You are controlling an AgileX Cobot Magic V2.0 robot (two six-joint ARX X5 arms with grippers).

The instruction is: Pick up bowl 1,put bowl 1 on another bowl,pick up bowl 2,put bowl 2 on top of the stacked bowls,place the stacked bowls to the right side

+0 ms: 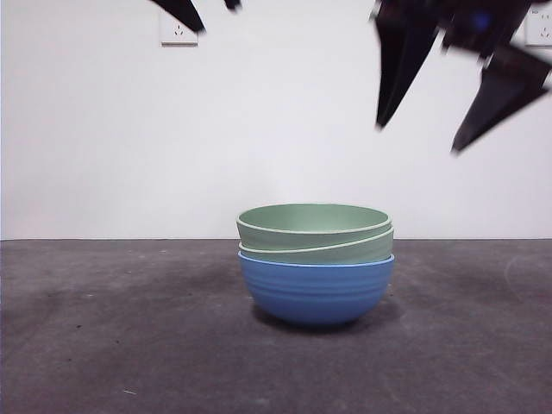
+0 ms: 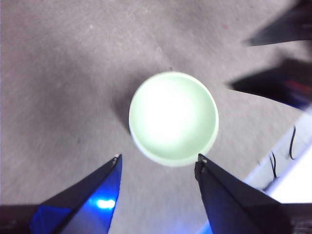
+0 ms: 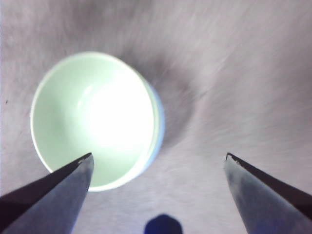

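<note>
Both green bowls (image 1: 314, 228) nested in the blue bowl (image 1: 316, 289), mid-table, lower one sitting slightly tilted. Stacking apparently done; only the shift to the right side left. Right gripper (image 1: 418, 138) above and beside the stack, jaws wide apart, empty. Left gripper (image 2: 158, 158) half open, holding nothing (higher up, waiting).

We see only the rims of the two green bowls (image 1: 315, 231); the blue bowl (image 1: 316, 289) hides their lower parts. The right gripper (image 1: 448, 112) is cut off at the front view's top edge. The right wrist view is blurred.
</note>
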